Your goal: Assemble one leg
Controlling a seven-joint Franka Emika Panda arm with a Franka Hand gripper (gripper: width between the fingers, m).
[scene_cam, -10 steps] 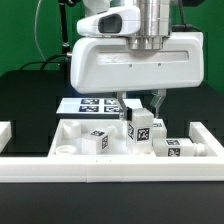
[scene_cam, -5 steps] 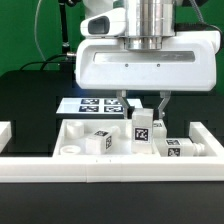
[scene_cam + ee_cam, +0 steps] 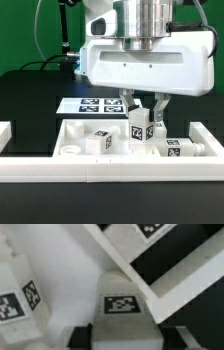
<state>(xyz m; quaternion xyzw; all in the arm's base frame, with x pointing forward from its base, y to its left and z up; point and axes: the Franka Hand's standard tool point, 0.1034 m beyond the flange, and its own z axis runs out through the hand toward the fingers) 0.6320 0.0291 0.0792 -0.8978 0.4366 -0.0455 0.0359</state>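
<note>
My gripper (image 3: 143, 108) is shut on a leg (image 3: 141, 129), a small white post with a black-and-white tag on its side. It holds the leg upright over the large white panel (image 3: 75, 133). I cannot tell whether the leg's lower end touches the panel. In the wrist view the leg (image 3: 121, 303) fills the gap between the dark fingers (image 3: 80, 336) of the gripper (image 3: 126, 339). Another leg (image 3: 98, 140) lies on the panel to the exterior view's left, and a third leg (image 3: 177, 148) lies to the right.
The marker board (image 3: 88, 104) lies on the black table behind the panel. A white rail (image 3: 110, 170) runs along the front, with a white block (image 3: 5, 132) at the exterior view's left edge. A round hole (image 3: 65, 151) shows in the panel.
The gripper has moved toward the exterior view's right with the leg still held in it. The left leg has shifted a little to the right with the panel; the right leg has not moved.
</note>
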